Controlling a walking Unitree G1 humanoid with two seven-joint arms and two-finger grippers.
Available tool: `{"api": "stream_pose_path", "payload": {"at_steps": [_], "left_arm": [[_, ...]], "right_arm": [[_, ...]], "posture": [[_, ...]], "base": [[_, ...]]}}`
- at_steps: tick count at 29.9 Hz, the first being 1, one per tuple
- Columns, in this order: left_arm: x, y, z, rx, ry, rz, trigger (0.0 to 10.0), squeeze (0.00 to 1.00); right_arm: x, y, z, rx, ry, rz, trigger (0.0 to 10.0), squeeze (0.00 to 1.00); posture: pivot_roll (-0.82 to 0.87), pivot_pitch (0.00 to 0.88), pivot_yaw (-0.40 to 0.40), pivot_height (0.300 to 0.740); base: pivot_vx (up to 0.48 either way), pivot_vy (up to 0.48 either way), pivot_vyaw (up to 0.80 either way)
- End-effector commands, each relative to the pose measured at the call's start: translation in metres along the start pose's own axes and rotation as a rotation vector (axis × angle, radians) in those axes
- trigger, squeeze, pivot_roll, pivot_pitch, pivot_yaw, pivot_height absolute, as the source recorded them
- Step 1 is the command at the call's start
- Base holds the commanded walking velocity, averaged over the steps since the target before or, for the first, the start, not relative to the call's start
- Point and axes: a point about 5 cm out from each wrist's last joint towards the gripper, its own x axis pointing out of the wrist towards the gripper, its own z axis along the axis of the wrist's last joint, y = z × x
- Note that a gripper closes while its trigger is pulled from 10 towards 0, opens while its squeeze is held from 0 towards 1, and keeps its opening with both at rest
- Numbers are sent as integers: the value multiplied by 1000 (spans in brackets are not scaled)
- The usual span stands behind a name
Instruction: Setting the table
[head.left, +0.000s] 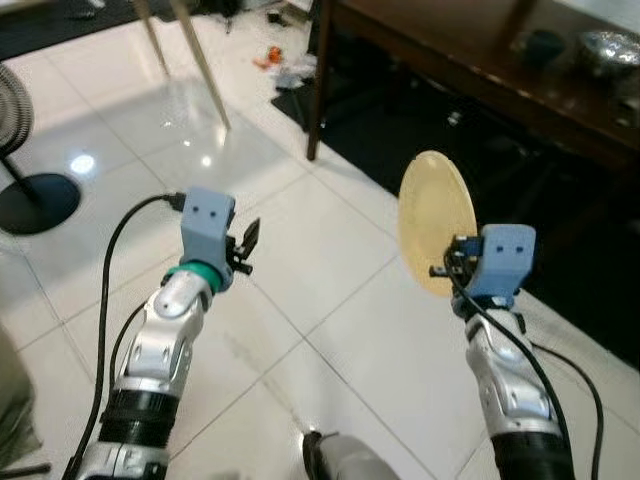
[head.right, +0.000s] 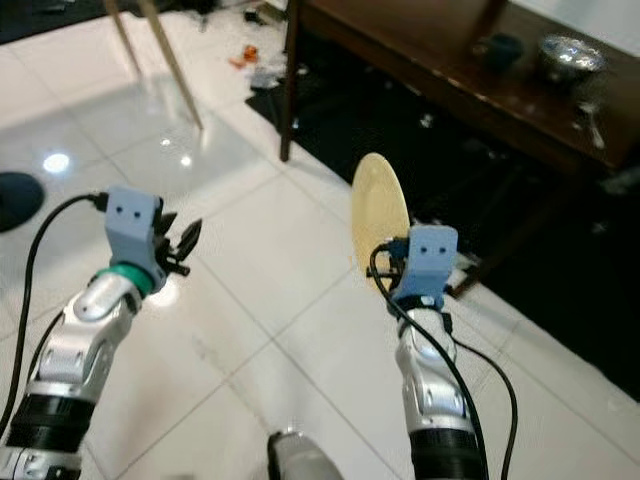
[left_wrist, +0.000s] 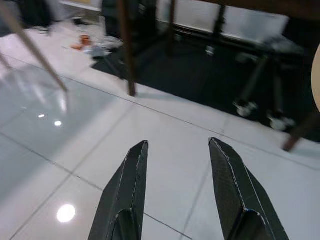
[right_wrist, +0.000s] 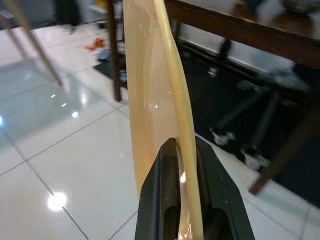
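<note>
STAGE: early, nothing placed | RIGHT: right gripper (head.left: 447, 268) pinching plate (head.left: 435, 222) (edge-on, upright) | LEFT: left gripper (head.left: 247, 247) spread, empty | LEFT TO DO: carry to table (head.left: 480, 60), set down

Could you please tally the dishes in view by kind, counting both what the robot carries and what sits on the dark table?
Plates: 1, the yellow plate, held on edge in the right gripper.
Silver bowls: 1, the silver bowl on the dark wooden table.
Dark cups: 1, the dark cup beside it.
Total: 3
</note>
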Motion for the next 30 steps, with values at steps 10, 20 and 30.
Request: {"api": "stream_pose_path", "payload": {"at_steps": [10, 20, 30], "left_arm": [[5, -17, 10, 25, -30, -42, 10000, 0], [13, -5, 25, 33, -78, 36, 10000, 0], [17, 3, 38, 71, -136, 119, 10000, 0]], "right_arm": [[16, 10, 17, 130, -56, -13, 10000, 0], [21, 17, 24, 147, -75, 8, 10000, 0], [23, 20, 27, 138, -89, 19, 10000, 0]], "posture": [[8, 0, 10, 740], [11, 0, 4, 740], [11, 0, 4, 740]], "base": [[0, 0, -800], [0, 0, -800], [0, 0, -800]]}}
